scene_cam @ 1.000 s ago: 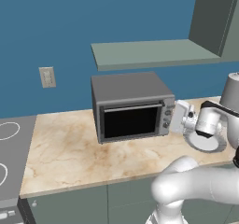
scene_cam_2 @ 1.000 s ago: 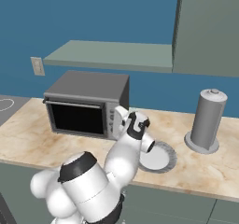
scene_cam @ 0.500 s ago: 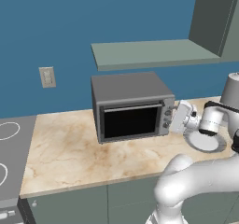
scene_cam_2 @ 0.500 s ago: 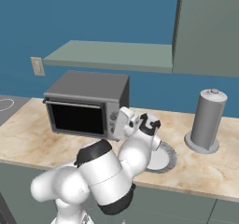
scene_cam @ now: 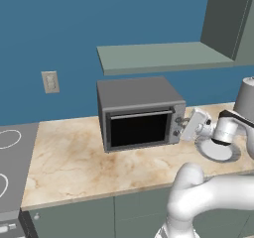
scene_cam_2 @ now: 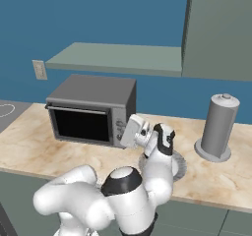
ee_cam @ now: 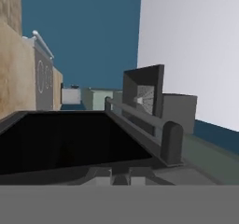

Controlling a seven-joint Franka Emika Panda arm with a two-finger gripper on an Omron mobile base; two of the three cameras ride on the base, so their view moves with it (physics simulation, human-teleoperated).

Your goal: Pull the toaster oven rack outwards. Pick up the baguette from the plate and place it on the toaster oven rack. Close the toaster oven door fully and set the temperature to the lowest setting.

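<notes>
One step left, the temperature: the toaster oven (scene_cam: 140, 114) sits mid-frame on the bench (scene_cam: 74, 157), door (scene_cam: 138, 128) shut, pincer (scene_cam: 185, 124) pressed to its knob column, opening hard to tell, a careful turn to lowest next

A tall grey cylindrical container (scene_cam_2: 218, 127) stands at my right on the marbled beige worktop (scene_cam: 74, 157). A grey-green shelf (scene_cam: 158, 57) juts from the blue wall (scene_cam: 59, 29), which carries a pale outlet plate (scene_cam: 50, 82); a stovetop (scene_cam: 12, 157) borders the left.
</notes>
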